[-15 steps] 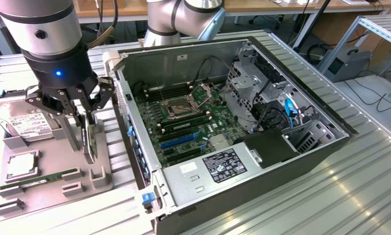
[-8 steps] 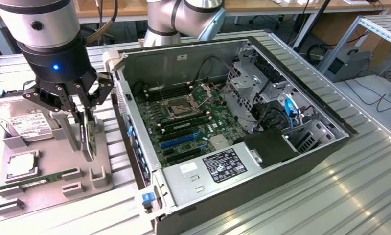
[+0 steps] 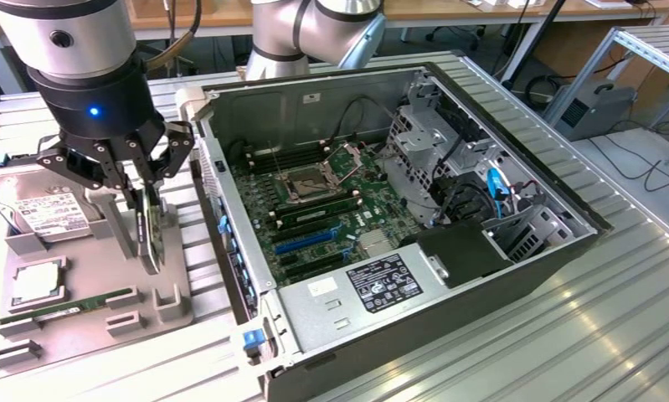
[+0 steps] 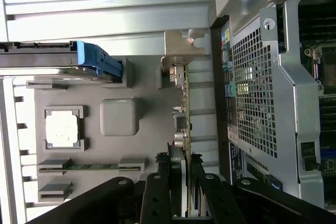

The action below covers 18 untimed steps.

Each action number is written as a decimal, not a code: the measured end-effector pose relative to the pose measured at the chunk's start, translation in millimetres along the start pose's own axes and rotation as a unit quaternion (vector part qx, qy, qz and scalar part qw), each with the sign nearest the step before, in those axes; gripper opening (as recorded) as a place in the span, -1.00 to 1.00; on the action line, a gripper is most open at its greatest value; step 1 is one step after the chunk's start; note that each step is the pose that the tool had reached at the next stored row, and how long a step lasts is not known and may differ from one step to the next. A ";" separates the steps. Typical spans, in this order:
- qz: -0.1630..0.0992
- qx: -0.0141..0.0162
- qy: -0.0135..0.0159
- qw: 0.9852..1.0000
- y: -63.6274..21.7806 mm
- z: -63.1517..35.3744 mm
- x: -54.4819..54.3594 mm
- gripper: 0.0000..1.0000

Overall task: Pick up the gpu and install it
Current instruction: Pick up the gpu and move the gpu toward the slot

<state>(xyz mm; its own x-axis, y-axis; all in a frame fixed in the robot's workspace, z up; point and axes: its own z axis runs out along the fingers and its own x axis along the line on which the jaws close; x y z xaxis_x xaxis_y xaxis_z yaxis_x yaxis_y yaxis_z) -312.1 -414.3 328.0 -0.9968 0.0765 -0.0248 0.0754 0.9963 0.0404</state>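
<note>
The gpu (image 3: 151, 233) is held on edge in my gripper above the grey holder tray (image 3: 94, 335), to the exterior view's left of the open computer case (image 3: 513, 260). It is a thin green board with a silver end bracket (image 4: 181, 51). My gripper (image 3: 144, 194) hangs right over it, one black finger on each face of the card. In the wrist view the gripper (image 4: 184, 177) has its fingers (image 4: 164, 192) pressed against the gpu (image 4: 184, 109) near its upper edge. The card's lower edge hangs free above the tray. The motherboard's blue expansion slot (image 3: 304, 241) lies bare inside the case.
On the same tray lie a silver hard drive (image 3: 38, 208), a square processor (image 3: 35, 286) and a narrow green memory stick (image 3: 66, 308). The case's perforated rear wall (image 4: 252, 93) stands close beside the card. A drive cage and cables (image 3: 457, 180) crowd the case's far side.
</note>
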 end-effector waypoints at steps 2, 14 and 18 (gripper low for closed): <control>0.000 0.000 0.000 1.000 0.0 -0.9 0.0 -0.47; 0.000 0.000 0.000 1.000 0.3 -6.3 -0.2 -0.47; 0.000 0.000 0.000 1.000 0.3 -8.1 -0.2 -0.47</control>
<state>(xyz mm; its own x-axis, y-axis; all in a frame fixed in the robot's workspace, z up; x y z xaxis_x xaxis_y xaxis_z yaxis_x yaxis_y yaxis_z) -312.1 -414.4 336.1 -0.9968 0.0764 -0.0248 0.0754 0.9963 0.0404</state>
